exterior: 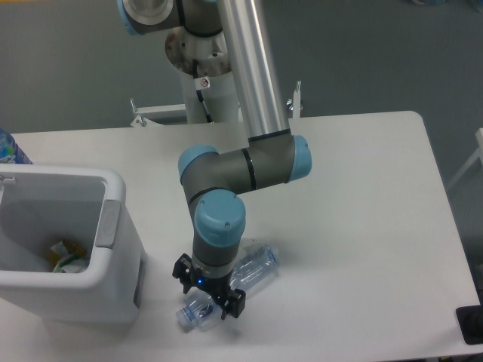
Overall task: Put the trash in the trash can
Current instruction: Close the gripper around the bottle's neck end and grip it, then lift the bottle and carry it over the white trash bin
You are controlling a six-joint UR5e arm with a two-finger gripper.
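Note:
A crushed clear bluish bottle (253, 268) lies on its side on the white table (362, 204) near the front edge, its neck end pointing front-left. My gripper (209, 292) hangs straight over the bottle's neck half, fingers down on either side of it; the jaws are open and hold nothing. The white trash can (113, 249) stands at the left, just left of the gripper. Inside it lies a whitish wrapper with a green bit (66, 256).
A blue-capped bottle top (9, 147) peeks in at the far left edge behind the bin. The arm's base column (207, 68) rises at the back. A dark object (472, 324) sits off the table's front right corner.

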